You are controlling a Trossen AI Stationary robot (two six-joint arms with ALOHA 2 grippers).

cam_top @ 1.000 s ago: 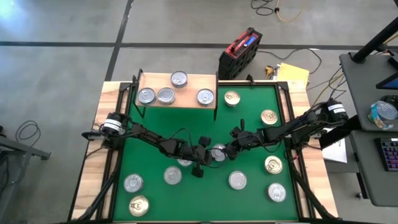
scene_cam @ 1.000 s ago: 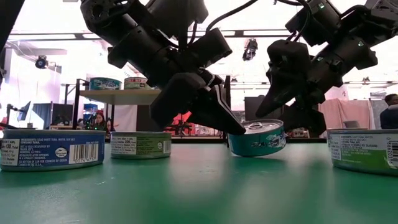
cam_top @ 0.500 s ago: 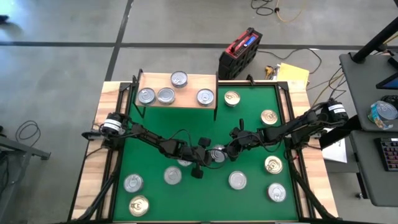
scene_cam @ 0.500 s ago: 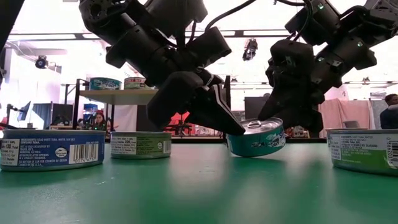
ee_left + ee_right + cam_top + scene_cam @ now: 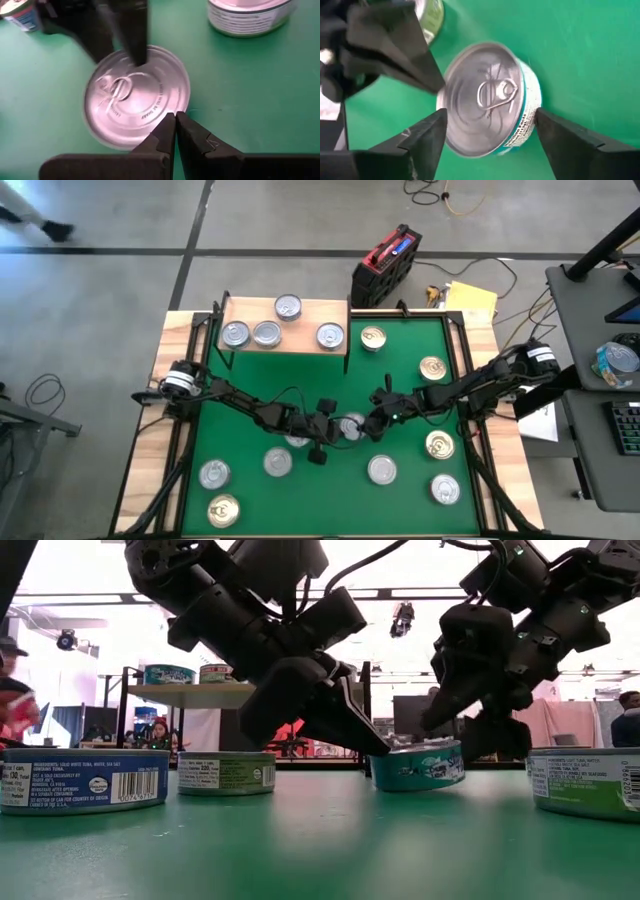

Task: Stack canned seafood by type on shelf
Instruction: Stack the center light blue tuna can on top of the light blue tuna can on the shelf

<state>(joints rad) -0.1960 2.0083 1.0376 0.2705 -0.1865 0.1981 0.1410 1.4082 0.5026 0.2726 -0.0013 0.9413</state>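
Green matting (image 5: 400, 380) covers the desk, smooth and faintly glossy in the low view. Nearest the front edge, six flat round tins are seen loose: a gold-lidded one (image 5: 224, 510) at the left corner, another just behind the right corner tin, and four silver-lidded ones (image 5: 381, 470).

At mid-mat a teal-sided tin (image 5: 418, 764) with a ribbed silver lid and pull-tab is being worked by both arms. The right claw (image 5: 487, 132) is spread wide, its dark fingers either side of the tin wall with a gap visible, so nothing is clamped. The left claw (image 5: 175, 122) is pressed together, its tips resting at the lid's rim.

Farther back, two gold-lidded tins (image 5: 373, 337) lie on the mat beside the shelf (image 5: 300, 340), a pale wood board on thin black legs. Four silver-lidded tins (image 5: 266, 333) are placed on it singly, none stacked.

The task is judged under halfway: roughly nine tins are left on the mat, and sorting into stacks by type is not yet done.
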